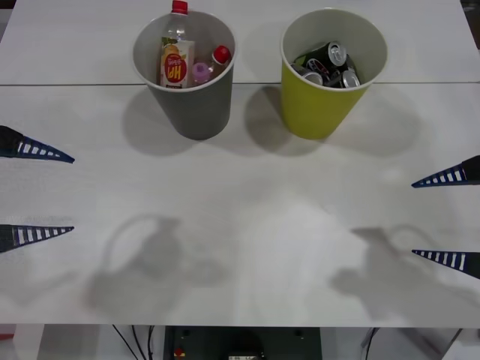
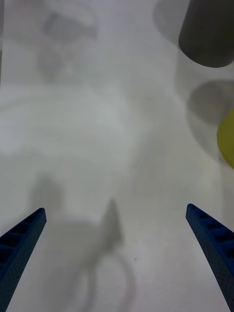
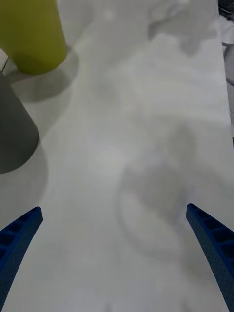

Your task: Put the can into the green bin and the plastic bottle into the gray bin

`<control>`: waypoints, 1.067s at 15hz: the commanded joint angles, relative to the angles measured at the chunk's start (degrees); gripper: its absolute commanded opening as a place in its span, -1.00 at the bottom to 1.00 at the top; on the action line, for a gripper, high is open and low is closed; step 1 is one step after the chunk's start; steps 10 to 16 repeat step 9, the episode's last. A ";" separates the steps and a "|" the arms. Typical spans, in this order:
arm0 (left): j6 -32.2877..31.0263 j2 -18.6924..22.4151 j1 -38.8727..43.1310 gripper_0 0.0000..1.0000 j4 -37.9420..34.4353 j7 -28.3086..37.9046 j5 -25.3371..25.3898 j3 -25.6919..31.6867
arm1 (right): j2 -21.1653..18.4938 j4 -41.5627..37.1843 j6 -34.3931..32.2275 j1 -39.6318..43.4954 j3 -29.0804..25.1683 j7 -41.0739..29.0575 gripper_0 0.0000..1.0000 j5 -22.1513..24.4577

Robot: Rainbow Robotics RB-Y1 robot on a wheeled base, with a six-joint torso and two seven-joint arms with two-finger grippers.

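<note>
Plastic bottle (image 1: 177,56) is already standing in the gray bin (image 1: 187,112), red cap poking above the rim, label facing the camera. Two other bottles share the bin: one with a pink-purple cap (image 1: 199,72), one with a red cap (image 1: 220,55). Cans (image 1: 330,64) are piled in the green bin (image 1: 319,112); looks like three or four, hard to count from this angle. Nothing left loose on the table (image 1: 240,247), so I'd call the sort done.

Left gripper (image 1: 73,193) hangs at the left table edge, fingers spread wide, holding nothing. Right gripper (image 1: 412,219) mirrors it at the right edge, also spread and empty.

Handling, if a re-pick were ever needed: bottle looks partly filled, so moderate weight, thin wall that will dent under squeeze, smooth label likely slippery. Best hold is probably the neck just under the cap, coming from above, since the bin wall blocks a side grasp. Cans are light, stiff and round, and they roll.

Room: wide bare tabletop between the grippers and the bins. The bins stand near each other at the far side, by the table seam; both are tapered and could probably tip if a rim gets clipped.
</note>
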 commanded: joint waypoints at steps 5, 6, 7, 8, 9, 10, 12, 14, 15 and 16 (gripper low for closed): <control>1.58 -3.00 6.31 1.00 0.01 -8.50 1.54 0.67 | 0.00 0.00 0.00 0.00 0.00 0.00 1.00 0.00; 1.58 -3.00 6.49 1.00 0.01 -8.68 1.71 0.50 | 0.00 0.00 0.00 0.00 0.00 0.00 1.00 0.00; 1.67 -3.00 6.49 1.00 0.01 -8.77 1.71 0.32 | 0.00 0.00 0.00 0.00 0.00 0.00 1.00 0.00; 1.67 -3.00 6.49 1.00 0.01 -8.77 1.54 0.23 | 0.00 0.00 0.00 0.00 0.00 0.00 1.00 0.00; 1.58 -3.00 6.49 1.00 0.01 -8.77 1.54 0.23 | 0.00 0.00 0.00 0.00 0.00 0.00 1.00 0.00; 1.58 -3.00 6.49 1.00 0.01 -8.77 1.54 0.23 | 0.00 0.00 0.00 0.00 0.00 0.00 1.00 0.00; 1.58 -3.00 6.49 1.00 0.01 -8.77 1.54 0.23 | 0.00 0.00 0.00 0.00 0.00 0.00 1.00 0.00; 1.58 -3.00 6.49 1.00 0.01 -8.77 1.54 0.23 | 0.00 0.00 0.00 0.00 0.00 0.00 1.00 0.00; 1.58 -3.00 6.49 1.00 0.01 -8.77 1.54 0.23 | 0.00 0.00 0.00 0.00 0.00 0.00 1.00 0.00; 1.58 -3.00 6.49 1.00 0.01 -8.77 1.54 0.23 | 0.00 0.00 0.00 0.00 0.00 0.00 1.00 0.00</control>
